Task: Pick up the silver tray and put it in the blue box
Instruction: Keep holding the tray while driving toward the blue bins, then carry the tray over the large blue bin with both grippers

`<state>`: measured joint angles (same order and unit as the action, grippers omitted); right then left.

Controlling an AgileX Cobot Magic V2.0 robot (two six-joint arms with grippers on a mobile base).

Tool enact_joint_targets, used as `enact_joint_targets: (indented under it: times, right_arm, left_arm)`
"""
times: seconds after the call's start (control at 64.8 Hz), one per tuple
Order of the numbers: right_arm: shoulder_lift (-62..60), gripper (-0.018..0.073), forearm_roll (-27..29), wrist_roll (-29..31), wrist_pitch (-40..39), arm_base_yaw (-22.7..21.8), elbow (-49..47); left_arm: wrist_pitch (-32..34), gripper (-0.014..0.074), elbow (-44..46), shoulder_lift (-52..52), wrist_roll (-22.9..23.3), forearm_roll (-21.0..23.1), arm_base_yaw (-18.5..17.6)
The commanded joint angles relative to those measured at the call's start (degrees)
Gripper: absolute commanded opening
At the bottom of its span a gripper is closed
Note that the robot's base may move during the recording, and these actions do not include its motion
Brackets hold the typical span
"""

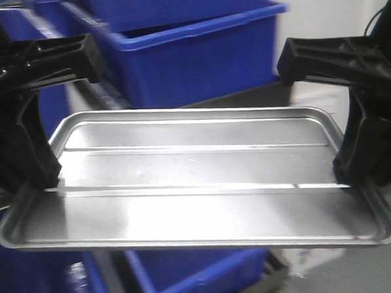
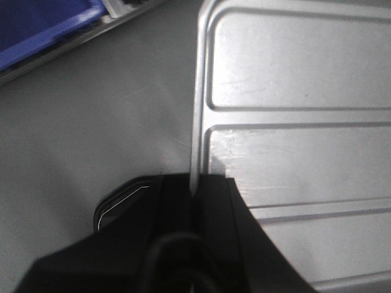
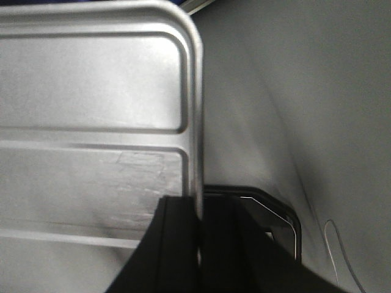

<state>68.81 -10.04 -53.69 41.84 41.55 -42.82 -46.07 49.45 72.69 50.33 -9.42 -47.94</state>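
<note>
Holding silver tray (image 1: pixel 198 192) in air, on near side of blue box (image 1: pixel 204 67); left gripper (image 2: pixel 194 190) and right gripper (image 3: pixel 198 210) both clamping thin rim at short ends. Risk: tray slipping or tilting if arms moving unevenly, or edge catching box lip.

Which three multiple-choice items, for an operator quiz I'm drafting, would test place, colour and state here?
1. The left pincer and right pincer grip the silver tray at: A one long side; B its two short ends; C its centre.
2. The box behind the tray is: A blue; B red; C green.
3. The left pincer is: A open; B off the tray; C shut on its rim.
B, they clamp opposite ends; A, blue walls show; C, the wrist view shows the rim pinched.
</note>
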Motion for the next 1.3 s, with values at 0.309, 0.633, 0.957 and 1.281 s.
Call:
enact_joint_targets:
  times: [0.309, 0.633, 0.957, 1.281]
  right_arm:
    - [-1.43, 0.0063, -3.94, 0.10, 2.32, -0.33, -1.09]
    - [-1.43, 0.0063, -3.94, 0.10, 2.32, -0.33, -1.09]
    - [-1.43, 0.0063, -3.94, 0.10, 2.32, -0.33, -1.09]
    - [-1.43, 0.0063, -3.94, 0.10, 2.32, -0.33, -1.09]
  left_arm:
    - [-2.80, -0.0104, 1.08, -1.52, -0.28, -3.23, 0.12]
    - [-2.80, -0.0104, 1.08, -1.52, -0.28, -3.23, 0.12]
    - [-2.80, -0.0104, 1.08, -1.52, -0.28, -3.23, 0.12]
    - [-2.80, -0.0104, 1.08, -1.52, -0.28, -3.23, 0.12]
